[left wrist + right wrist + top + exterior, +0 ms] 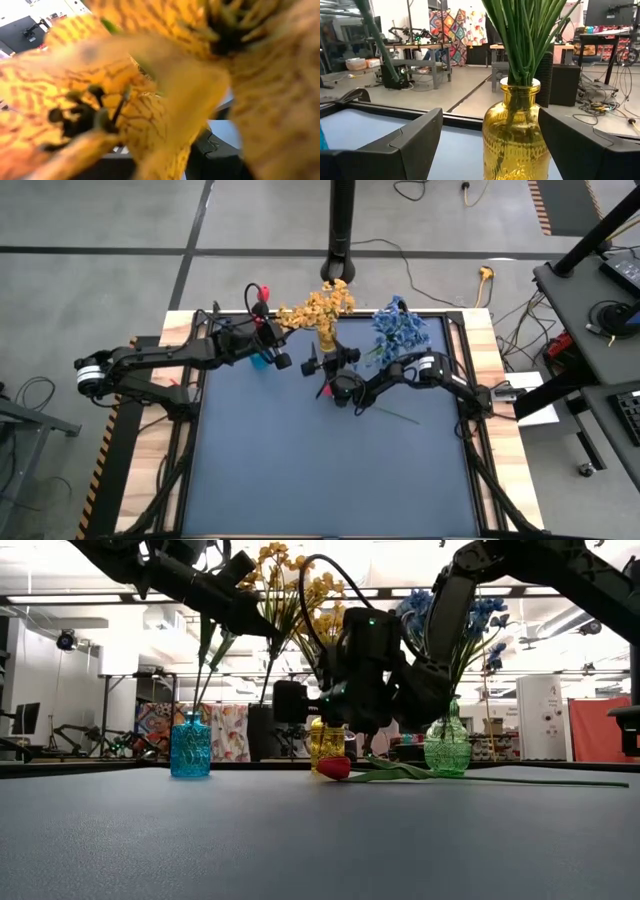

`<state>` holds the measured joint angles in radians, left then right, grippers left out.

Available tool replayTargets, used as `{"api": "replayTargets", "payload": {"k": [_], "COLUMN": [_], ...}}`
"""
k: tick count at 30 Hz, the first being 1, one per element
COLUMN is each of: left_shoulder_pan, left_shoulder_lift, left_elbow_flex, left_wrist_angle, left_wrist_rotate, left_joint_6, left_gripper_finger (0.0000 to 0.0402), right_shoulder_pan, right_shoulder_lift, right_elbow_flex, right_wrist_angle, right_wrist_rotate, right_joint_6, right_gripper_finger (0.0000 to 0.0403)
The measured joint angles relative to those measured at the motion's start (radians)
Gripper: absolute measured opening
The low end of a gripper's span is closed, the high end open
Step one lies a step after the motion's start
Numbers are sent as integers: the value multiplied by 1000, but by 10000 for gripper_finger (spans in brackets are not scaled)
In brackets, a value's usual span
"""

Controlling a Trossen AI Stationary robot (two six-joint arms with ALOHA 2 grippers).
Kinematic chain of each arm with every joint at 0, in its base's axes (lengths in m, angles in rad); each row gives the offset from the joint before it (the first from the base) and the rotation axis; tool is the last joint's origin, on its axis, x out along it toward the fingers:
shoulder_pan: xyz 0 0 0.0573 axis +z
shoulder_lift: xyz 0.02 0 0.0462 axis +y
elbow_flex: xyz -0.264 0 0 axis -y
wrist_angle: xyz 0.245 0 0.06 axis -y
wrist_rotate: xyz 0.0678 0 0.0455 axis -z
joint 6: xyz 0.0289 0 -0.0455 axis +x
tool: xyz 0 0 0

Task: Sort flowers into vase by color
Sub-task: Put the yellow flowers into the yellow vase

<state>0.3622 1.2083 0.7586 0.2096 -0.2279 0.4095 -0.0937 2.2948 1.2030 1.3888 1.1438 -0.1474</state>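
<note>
The red flower point(335, 768) lies flat on the table point(330, 470) just in front of the yellow vase point(326, 743), bud toward the vase and long stem trailing away toward the green vase point(447, 748). The right gripper point(335, 385), jaws spread and empty, hangs right above the bud, nearer than the other arm. The left gripper point(268, 345), clenched on a yellow flower's stem, hovers between the blue and yellow vases, that stem near upright.

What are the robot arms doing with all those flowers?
They are sorting flowers into vases by color. The left gripper, jaws shut, holds a yellow flower by its stem between the blue and yellow vases. The right gripper, jaws open, hovers by the yellow vase. One red flower lies on the table.
</note>
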Motion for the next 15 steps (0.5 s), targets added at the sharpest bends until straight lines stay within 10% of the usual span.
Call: {"api": "replayTargets", "payload": {"k": [15], "left_shoulder_pan": [3], "left_shoulder_lift": [0], "left_elbow_flex": [0], "left_wrist_angle": [0], "left_wrist_rotate": [0], "left_joint_6": [1], "left_gripper_finger": [2], "right_shoulder_pan": [-58], "right_shoulder_lift": [-5], "right_elbow_flex": [5], "right_wrist_angle": [-139], "right_wrist_rotate": [-50], "right_joint_6": [166], "right_gripper_finger": [322]}}
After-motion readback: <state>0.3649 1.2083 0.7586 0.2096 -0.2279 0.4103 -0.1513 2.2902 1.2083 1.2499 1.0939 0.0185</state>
